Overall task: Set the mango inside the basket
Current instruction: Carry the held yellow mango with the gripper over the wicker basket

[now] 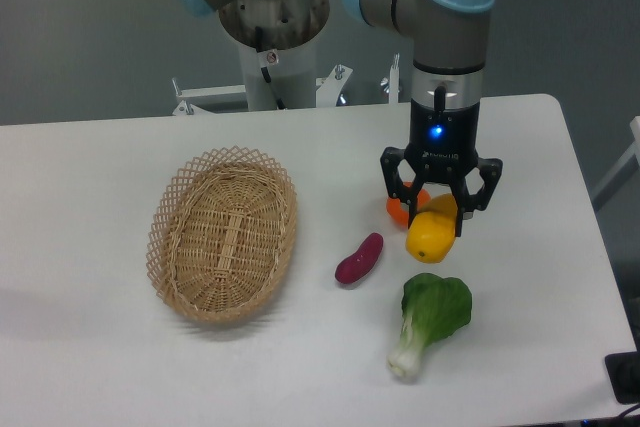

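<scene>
Camera view, left to right: woven wicker basket (222, 235), stiff with an open lattice rim, sits empty; a small glossy purple vegetable (359, 258); then the mango (433, 231), smooth, waxy, likely slippery, between the spread jaws of my gripper (437, 209), not clearly clamped. I'd pinch its thick middle. Leafy bok choy (428, 319) lies below.

Basket (222, 234) at left on table (90, 162), purple vegetable (359, 258) to its right, mango (431, 232) further right — round fruit (400, 209) just behind it, bok choy (430, 320) in front.
</scene>
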Tool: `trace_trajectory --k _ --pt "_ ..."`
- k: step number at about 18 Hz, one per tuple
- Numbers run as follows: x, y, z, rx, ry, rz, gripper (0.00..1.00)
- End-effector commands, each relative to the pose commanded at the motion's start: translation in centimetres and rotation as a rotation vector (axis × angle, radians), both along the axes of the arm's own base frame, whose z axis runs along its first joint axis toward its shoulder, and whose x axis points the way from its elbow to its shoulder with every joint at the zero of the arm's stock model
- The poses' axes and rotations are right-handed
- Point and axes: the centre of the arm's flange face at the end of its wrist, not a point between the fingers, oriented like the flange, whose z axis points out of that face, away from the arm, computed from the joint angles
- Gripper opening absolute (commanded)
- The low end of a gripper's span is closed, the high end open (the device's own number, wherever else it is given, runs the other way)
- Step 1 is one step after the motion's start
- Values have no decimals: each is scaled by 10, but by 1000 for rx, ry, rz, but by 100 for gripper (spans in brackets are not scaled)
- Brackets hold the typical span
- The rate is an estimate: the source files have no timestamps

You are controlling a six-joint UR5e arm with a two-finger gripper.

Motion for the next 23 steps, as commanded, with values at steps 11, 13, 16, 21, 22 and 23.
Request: trace_trajectory --k 11,13,16,21,22,23 --pt "35 11 -2 1 -30 10 40" --pt "49 24 -7 1 -61 30 39" --pt "76 46 -12 -16 -77 44 39" --pt "153 86 -38 -72 -135 61 39" --pt "171 90 -52 -98 -142 55 39" --pt "189 92 -64 -129 -143 43 39"
